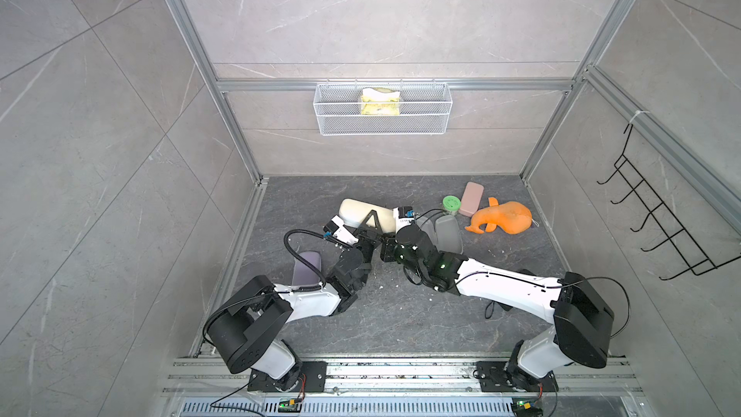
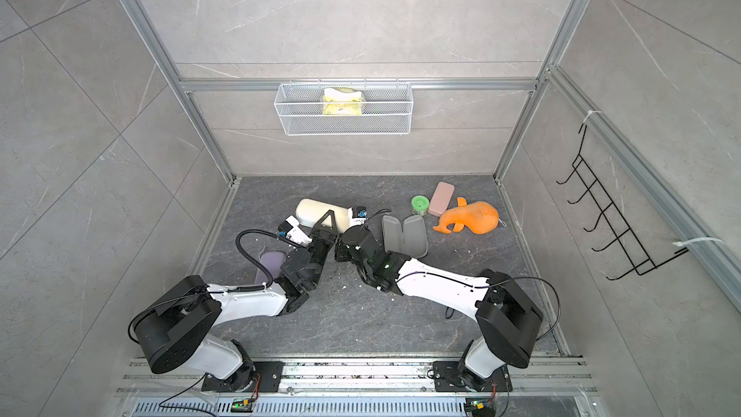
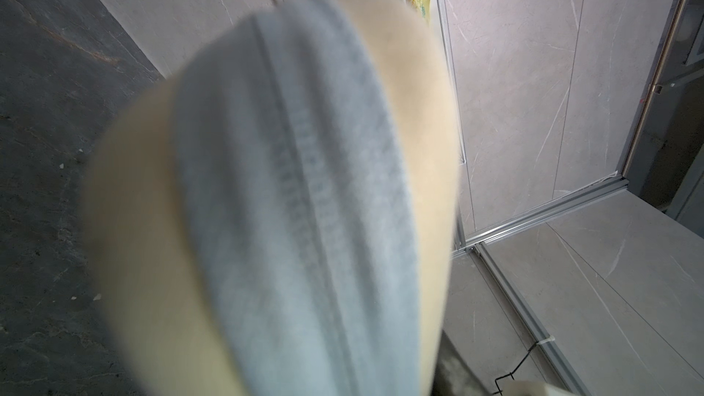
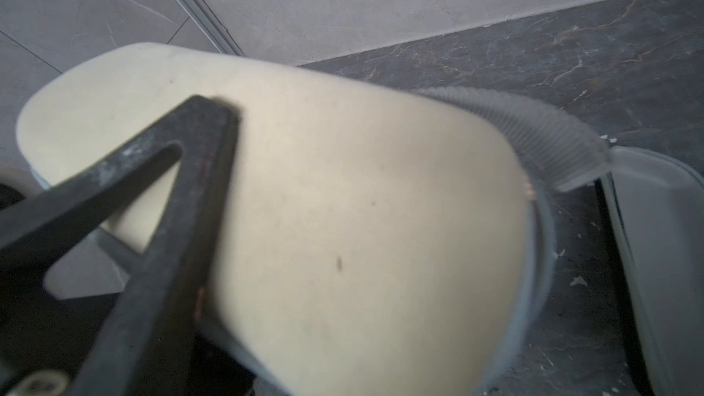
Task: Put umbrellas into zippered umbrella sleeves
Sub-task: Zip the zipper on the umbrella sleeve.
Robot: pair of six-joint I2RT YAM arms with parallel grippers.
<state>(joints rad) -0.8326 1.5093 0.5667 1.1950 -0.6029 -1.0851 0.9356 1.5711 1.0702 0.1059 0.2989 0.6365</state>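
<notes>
Right wrist view has the cream sleeve (image 4: 362, 203) lying with its long axis toward the open grey sleeve (image 4: 666, 260), its grey strap (image 4: 533, 135) at that end. The left gripper (image 1: 373, 221) clamps it, one finger across the top shell; the right gripper (image 1: 385, 251), nearer the strap end, is closed, on what is hidden

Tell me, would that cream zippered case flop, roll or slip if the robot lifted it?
Probably stiff: the cream case keeps its rounded oblong form where the left gripper clamps it. If nudged, it might rock or roll a little, since its shell curves all round. Its smooth shell looks somewhat slippery; the grey zipper band may offer more purchase.
</notes>
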